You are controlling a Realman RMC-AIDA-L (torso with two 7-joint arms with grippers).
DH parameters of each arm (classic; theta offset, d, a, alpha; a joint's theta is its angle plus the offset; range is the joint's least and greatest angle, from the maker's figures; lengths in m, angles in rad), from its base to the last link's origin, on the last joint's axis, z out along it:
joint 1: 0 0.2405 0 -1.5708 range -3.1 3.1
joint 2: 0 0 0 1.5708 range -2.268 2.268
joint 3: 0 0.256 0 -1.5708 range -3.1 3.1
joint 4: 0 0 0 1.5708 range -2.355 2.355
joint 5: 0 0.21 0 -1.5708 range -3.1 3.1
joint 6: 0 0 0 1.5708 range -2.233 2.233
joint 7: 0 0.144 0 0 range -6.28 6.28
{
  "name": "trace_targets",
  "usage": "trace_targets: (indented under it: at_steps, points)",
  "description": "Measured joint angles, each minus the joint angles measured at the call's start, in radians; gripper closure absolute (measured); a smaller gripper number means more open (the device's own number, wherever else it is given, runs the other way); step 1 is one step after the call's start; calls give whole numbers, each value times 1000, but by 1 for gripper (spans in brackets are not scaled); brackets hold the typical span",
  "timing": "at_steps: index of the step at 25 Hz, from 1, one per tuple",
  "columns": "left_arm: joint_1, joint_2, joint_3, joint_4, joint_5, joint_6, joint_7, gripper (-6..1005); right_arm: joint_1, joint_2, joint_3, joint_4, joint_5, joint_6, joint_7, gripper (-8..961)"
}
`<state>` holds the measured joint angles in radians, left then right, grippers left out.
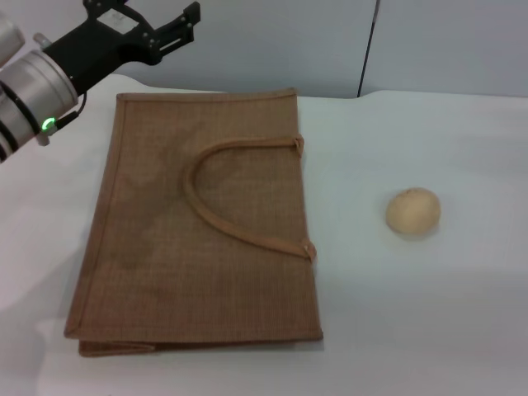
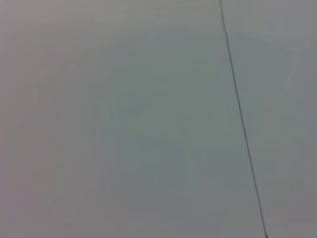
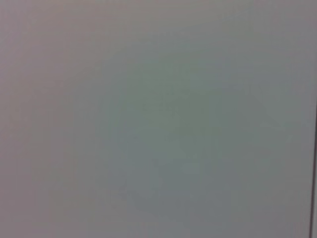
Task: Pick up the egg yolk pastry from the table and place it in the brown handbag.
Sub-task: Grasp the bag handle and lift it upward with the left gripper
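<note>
Egg yolk pastry point(image 1: 412, 211), round, pale tan (matte)

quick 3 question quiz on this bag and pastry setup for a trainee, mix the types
1. True or false: the pastry is already inside the handbag.
2. Which gripper shows in the head view? A) left B) right C) both
3. Fill in: the handbag lies ____ on the table.

Key:
1. False; it sits on the table, apart from the bag, on the robot's right.
2. A; the left gripper is raised over the bag's far left corner, fingers apart, holding nothing.
3. Flat, handle on top.
</note>
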<state>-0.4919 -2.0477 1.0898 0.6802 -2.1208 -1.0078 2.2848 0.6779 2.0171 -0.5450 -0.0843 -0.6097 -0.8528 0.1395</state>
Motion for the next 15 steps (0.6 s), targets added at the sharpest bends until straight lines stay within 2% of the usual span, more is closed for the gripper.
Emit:
trace_targets:
  at_steps: [6, 15]
  points:
    - [67, 0, 102, 102, -82, 90, 38, 128, 0, 0, 0, 0, 1, 0, 0, 93]
    - [160, 0, 281, 244, -338, 234, 226, 132, 1, 1, -1, 0, 4, 0, 0, 93]
